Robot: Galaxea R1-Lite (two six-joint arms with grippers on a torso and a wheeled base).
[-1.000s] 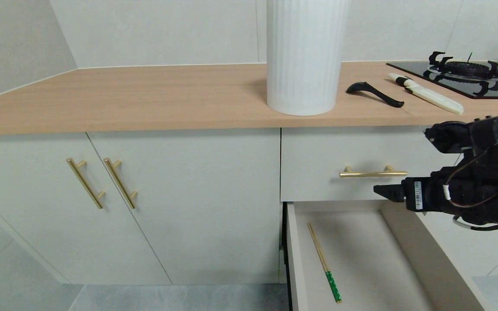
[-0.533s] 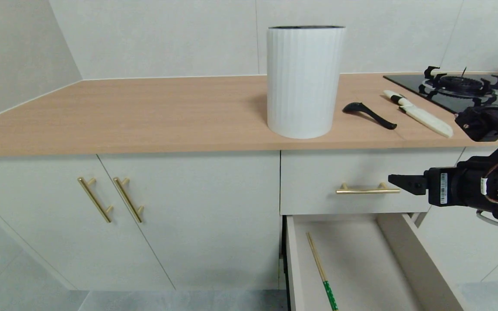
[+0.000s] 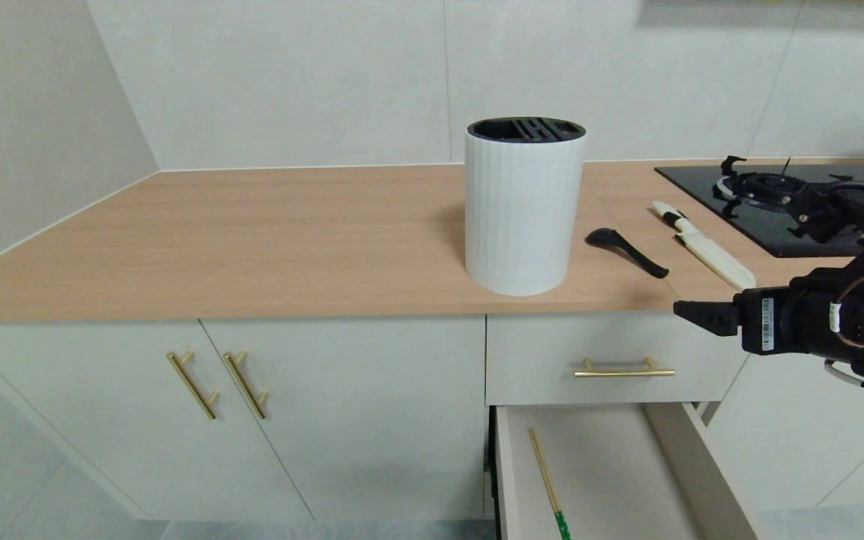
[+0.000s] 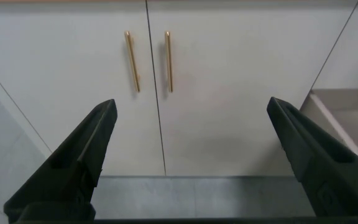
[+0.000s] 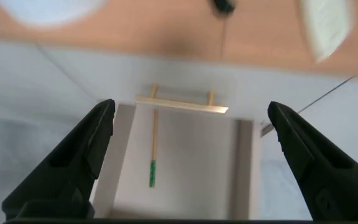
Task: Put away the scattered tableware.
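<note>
A black spoon [image 3: 625,250] and a white-bladed knife [image 3: 702,244] lie on the wooden counter [image 3: 289,240], right of a tall white ribbed holder [image 3: 525,206]. Below them the lower drawer [image 3: 657,465] stands pulled out, with a pair of green-tipped chopsticks [image 3: 548,484] lying inside. My right gripper [image 3: 694,313] hangs open and empty in front of the counter's edge, near the knife's tip and above the drawer. In the right wrist view the gripper [image 5: 188,115] looks down on the chopsticks [image 5: 153,149]. My left gripper [image 4: 190,106] is open and empty, facing the cabinet doors [image 4: 160,93].
A black gas hob [image 3: 769,199] sits at the counter's right end. The shut upper drawer carries a gold handle [image 3: 623,369]. Two cabinet doors with gold handles [image 3: 218,384] are at lower left. The counter's left half is bare wood.
The head camera has risen, so the whole picture slid down and the holder's top came into view. Against the cabinet, my right gripper rose from drawer level to the counter's edge.
</note>
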